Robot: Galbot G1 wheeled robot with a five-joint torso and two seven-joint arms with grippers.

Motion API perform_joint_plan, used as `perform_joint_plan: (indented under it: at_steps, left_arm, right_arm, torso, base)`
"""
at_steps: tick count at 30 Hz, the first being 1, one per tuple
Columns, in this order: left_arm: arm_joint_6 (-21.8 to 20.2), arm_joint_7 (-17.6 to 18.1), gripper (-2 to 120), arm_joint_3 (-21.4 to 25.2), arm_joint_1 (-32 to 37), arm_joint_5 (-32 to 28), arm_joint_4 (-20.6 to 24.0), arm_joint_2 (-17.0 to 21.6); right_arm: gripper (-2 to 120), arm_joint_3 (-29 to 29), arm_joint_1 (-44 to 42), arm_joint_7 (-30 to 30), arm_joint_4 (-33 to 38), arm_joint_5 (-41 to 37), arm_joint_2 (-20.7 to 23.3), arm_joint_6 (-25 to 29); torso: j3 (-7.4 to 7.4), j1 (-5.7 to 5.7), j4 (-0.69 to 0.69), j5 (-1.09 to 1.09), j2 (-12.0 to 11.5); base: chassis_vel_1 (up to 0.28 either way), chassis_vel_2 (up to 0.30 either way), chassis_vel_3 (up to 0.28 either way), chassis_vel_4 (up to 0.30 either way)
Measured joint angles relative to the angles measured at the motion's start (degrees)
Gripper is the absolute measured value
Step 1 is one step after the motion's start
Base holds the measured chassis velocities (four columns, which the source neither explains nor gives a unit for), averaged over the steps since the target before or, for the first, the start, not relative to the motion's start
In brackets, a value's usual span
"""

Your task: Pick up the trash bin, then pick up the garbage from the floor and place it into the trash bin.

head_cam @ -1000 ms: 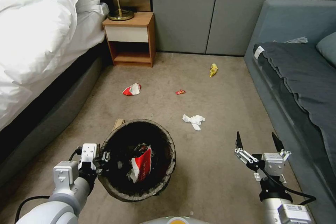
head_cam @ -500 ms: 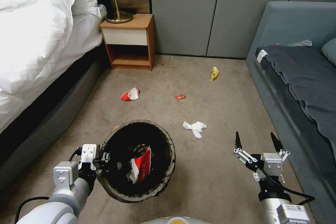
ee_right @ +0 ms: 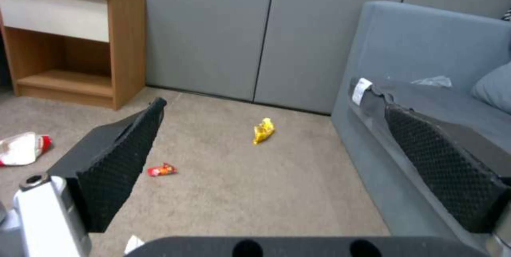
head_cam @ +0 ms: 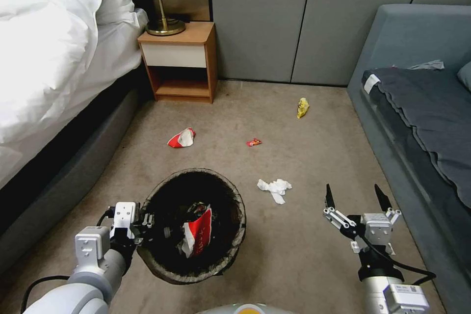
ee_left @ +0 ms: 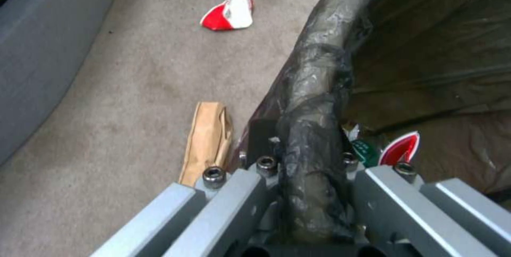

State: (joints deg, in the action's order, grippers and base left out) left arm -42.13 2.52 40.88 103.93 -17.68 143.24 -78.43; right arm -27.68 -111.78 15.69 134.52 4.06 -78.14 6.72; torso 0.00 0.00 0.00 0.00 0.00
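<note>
Already partway: left gripper clamps the trash bin rim, one red wrapper inside. Right gripper hangs wide, empty. Tissue, three wrappers remain on carpet.

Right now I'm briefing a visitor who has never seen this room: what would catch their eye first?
Probably the round trash bin with the dark bag liner, held by its rim in the left gripper, a red-and-white wrapper already inside. Next, litter on the beige carpet: a white crumpled tissue to the left of the open right gripper, a red-white wrapper nearer the bed, a small red wrapper mid-floor, and a yellow wrapper nearer the grey wall panels.
</note>
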Motion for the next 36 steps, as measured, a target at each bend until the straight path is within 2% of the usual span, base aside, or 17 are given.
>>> perform_joint_plan:
  at_steps: [12, 16, 19, 20, 22, 23, 24, 25, 28, 29, 32, 36]
  left_arm:
    - [0.0, 0.0, 1, 0.0, -0.2, -0.2, 0.0, 0.1]
    - [0.0, 0.0, 1, 0.0, -0.2, -0.2, 0.0, 0.3]
    - [0.0, 0.0, 1, 0.0, -0.1, -0.2, 0.0, 0.5]
    - [0.0, 0.0, 1, 0.0, -0.1, -0.2, 0.0, 0.5]
    - [0.0, 0.2, 1, 0.0, 0.1, -0.2, 0.0, 0.4]
    - [0.0, 0.2, 1, 0.0, 0.3, -0.2, 0.0, 0.4]
    - [0.0, 0.2, 1, 0.0, 0.3, -0.2, 0.0, 0.4]
    - [0.0, 0.3, 1, 0.1, 0.5, -0.3, 0.0, 0.3]
    - [0.0, 0.4, 1, 0.3, 0.7, -1.1, 0.0, 0.9]
    - [0.0, 0.4, 1, 0.3, 0.7, -1.1, 0.0, 0.9]
    - [0.0, 0.4, 1, -0.1, 0.5, -1.7, 0.0, 2.1]
    - [0.0, 0.4, 1, 0.1, 0.5, -1.9, 0.0, 2.2]
  right_arm:
    - [100, 0.5, 1.2, -1.3, -0.4, -2.7, 0.2, 1.0]
    - [100, 0.5, 3.5, -2.3, -0.9, -5.0, 1.8, -2.6]
    - [100, 0.4, 8.1, -5.5, -4.2, -8.7, 4.1, -7.6]
    - [100, 0.4, 8.1, -5.5, -4.2, -8.7, 4.1, -7.6]
    - [100, 0.9, 12.9, -10.6, -7.5, -12.3, 4.6, -14.0]
    - [100, 2.2, 15.4, -10.8, -9.1, -14.3, 5.6, -16.8]
    - [100, 2.2, 15.4, -10.8, -9.1, -14.3, 5.6, -16.8]
    - [100, 3.3, 17.6, -10.6, -10.7, -15.4, 6.2, -18.5]
    - [100, 6.2, 24.7, -10.7, -17.8, -17.1, 7.5, -22.7]
    - [100, 6.2, 24.7, -10.7, -17.8, -17.1, 7.5, -22.7]
    - [100, 8.6, 30.7, -11.5, -27.4, -20.0, 8.0, -26.2]
    - [100, 9.9, 33.8, -12.2, -31.4, -24.9, 8.0, -29.9]
  torso:
    - [0.0, 0.0, -0.01, 0.0, 0.0]
    - [0.0, 0.0, -0.01, -0.01, 0.0]
    - [0.0, 0.0, 0.0, 0.0, 0.0]
    - [0.0, 0.0, 0.0, 0.0, 0.0]
    - [0.0, 0.0, 0.0, 0.02, 0.0]
    - [0.0, 0.0, -0.02, 0.0, 0.0]
    - [0.0, 0.0, -0.02, 0.0, 0.0]
    - [0.0, 0.0, 0.02, -0.01, 0.0]
    - [0.0, 0.0, 0.0, 0.01, 0.0]
    - [0.0, 0.0, 0.0, 0.01, 0.0]
    - [0.0, 0.0, -0.01, 0.0, 0.0]
    - [0.01, 0.0, 0.0, 0.0, 0.0]
  base:
    - [-0.07, 0.074, 0.07, -0.072]
    - [-0.009, 0.012, 0.013, -0.012]
    - [0.0, 0.0, 0.0, 0.0]
    - [0.0, 0.0, 0.0, 0.0]
    - [0.0, 0.0, 0.0, 0.0]
    - [0.0, 0.0, 0.0, 0.0]
    - [0.0, 0.0, 0.0, 0.0]
    - [0.0, 0.0, 0.0, 0.0]
    - [0.0, 0.0, 0.0, 0.0]
    - [0.0, 0.0, 0.0, 0.0]
    - [0.0, 0.0, 0.0, 0.0]
    - [0.0, 0.0, 0.0, 0.0]
